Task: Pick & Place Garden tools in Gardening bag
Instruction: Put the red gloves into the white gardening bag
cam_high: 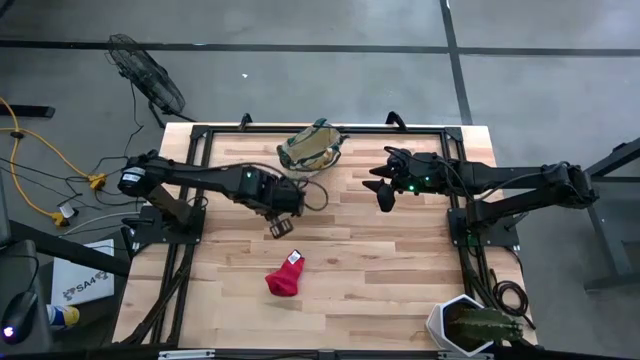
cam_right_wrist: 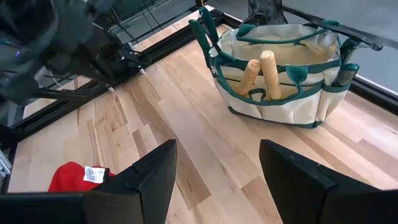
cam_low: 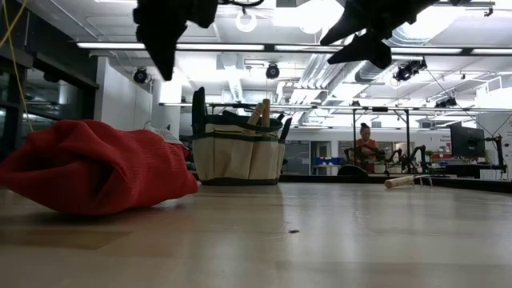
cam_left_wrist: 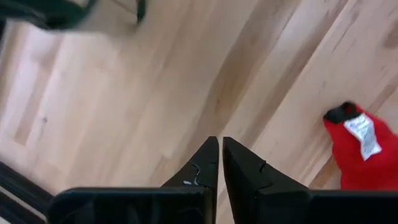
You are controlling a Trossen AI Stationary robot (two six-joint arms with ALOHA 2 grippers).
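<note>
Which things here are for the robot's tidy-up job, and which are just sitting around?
For the job:
- gardening bag
- two wooden tool handles sticking out of the bag
- red fabric piece on the table

Just sitting around:
- spiky plant in a white pot
- fan on the floor

red fabric piece (cam_high: 285, 276) (white tag), tan bag (cam_right_wrist: 283, 74) green trim, pale wood table (cam_high: 380, 270)

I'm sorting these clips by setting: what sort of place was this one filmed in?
Most likely a robotics lab or workshop. The butcher-block table sits on a bare concrete floor, the low view shows open ceiling ducts and strip lights, and a person works among more framed rigs in the background.
</note>
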